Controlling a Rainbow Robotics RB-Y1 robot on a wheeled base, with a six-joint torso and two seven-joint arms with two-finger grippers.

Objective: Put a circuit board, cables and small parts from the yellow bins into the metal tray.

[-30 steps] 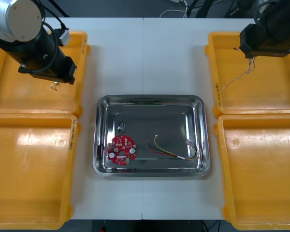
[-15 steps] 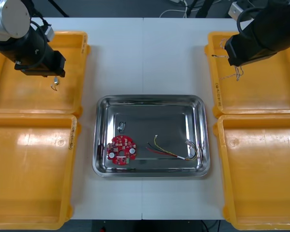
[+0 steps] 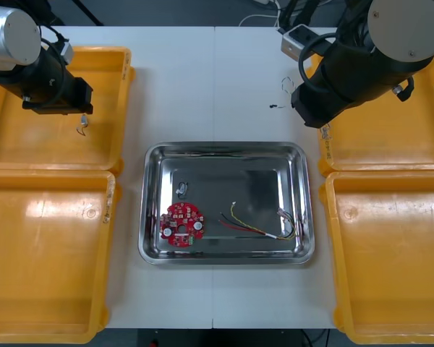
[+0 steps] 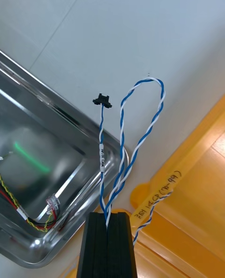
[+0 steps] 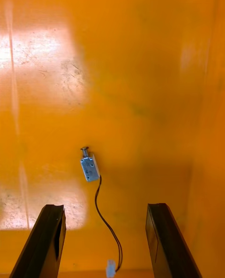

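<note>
Firmly, the right gripper (image 4: 108, 218) is pinching the cable (image 4: 140, 135) beside the tray (image 3: 224, 147); the left gripper (image 5: 106, 233) is hovering agape over a metal part (image 5: 89, 168).

bright even light, glare patches on yellow bin (image 5: 140, 72) and metal tray (image 3: 224, 150)

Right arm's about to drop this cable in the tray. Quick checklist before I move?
1. Grip: right gripper fingers shut on the blue and white cable: ok.
2. Right gripper above the tray: not ok; it hangs over the table beside the tray's far right corner.
3. Free space in tray: ok; circuit board and red and yellow cable lie along its near side.
4. Cable's loose tail clear of the right bin rim: cannot tell.
5. Left gripper open above the small metal part in the left bin: ok.
</note>
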